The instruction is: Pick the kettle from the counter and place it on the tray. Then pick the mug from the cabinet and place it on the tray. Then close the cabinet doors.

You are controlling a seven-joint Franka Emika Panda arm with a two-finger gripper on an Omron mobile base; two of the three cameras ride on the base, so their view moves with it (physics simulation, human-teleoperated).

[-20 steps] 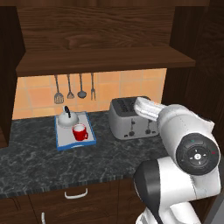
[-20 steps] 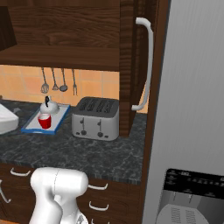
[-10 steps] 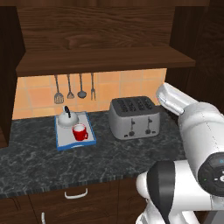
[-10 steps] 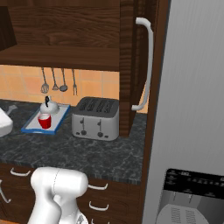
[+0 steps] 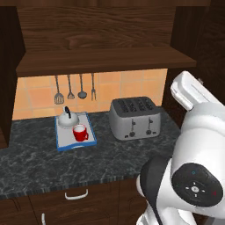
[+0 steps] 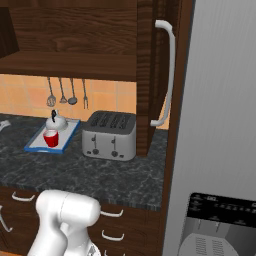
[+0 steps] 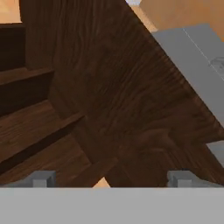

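Observation:
The blue-rimmed tray (image 5: 67, 141) (image 6: 37, 146) lies on the dark marbled counter (image 5: 101, 162) (image 6: 95, 172). On it stand the small white kettle (image 5: 67, 119) (image 6: 55, 121) and, in front of it, the red mug (image 5: 80, 132) (image 6: 51, 138). Above, the cabinet (image 5: 96, 57) (image 6: 70, 62) is open. Its right door (image 6: 149, 75) stands out edge-on, with a silver bar handle (image 6: 169, 75); the left door (image 5: 6, 74) shows at the frame edge. In the hand view my gripper (image 7: 111, 179) is open, nothing between its fingertips (image 7: 43, 178), close in front of a dark wood door panel (image 7: 113, 87).
A boxy silver toaster (image 5: 134, 117) (image 6: 110, 135) stands right of the tray. Utensils (image 5: 74, 88) hang on the tiled wall. A tall grey fridge (image 6: 220, 125) (image 7: 192, 52) flanks the right door. Drawers with white handles (image 5: 77, 194) sit under the counter.
My arm's white upper link has swung rightward and up in the left base view, towards the right cabinet door. Tray, kettle and mug have not moved.

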